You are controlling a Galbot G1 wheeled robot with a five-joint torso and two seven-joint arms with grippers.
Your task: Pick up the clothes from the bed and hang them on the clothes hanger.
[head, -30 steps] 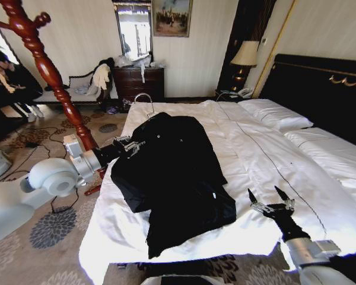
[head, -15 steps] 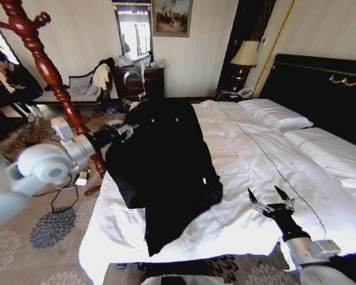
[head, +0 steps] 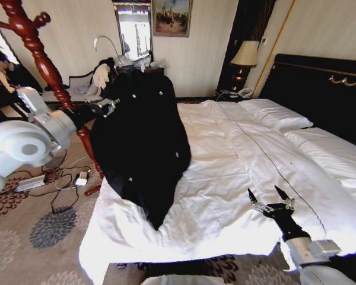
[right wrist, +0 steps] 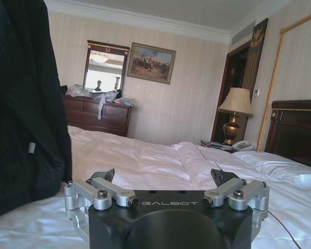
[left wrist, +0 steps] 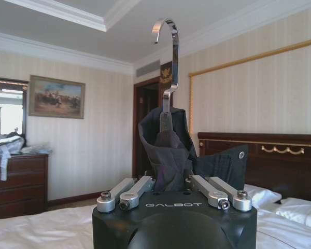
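1. Black and faintly glossy, the clothes (head: 143, 142) hang lifted off the bed (head: 237, 172), draped from the clothes hanger (head: 110, 47) whose curved silver hook rises just above the collar.
2. Left gripper (head: 107, 107) is clamped on the jacket's collar and the hanger's neck — in the left wrist view the fingers close in on bunched dark fabric, with the hook (left wrist: 167, 62) standing straight up from them.
3. Jacket's lower hem trails down near the sheet at the bed's left edge; whether it touches is hard to tell.
4. Right gripper (head: 272, 202) hovers low over the near right part of the bed, well apart from the jacket, fingers spread wide with nothing between them.
5. Hanger's triangular body is hidden inside the jacket.
6. Sheets are white and wrinkled; a twisted red-brown wooden coat stand (head: 38, 59) rises just beside the left arm — one foot shows on the floor at the bed's left edge.
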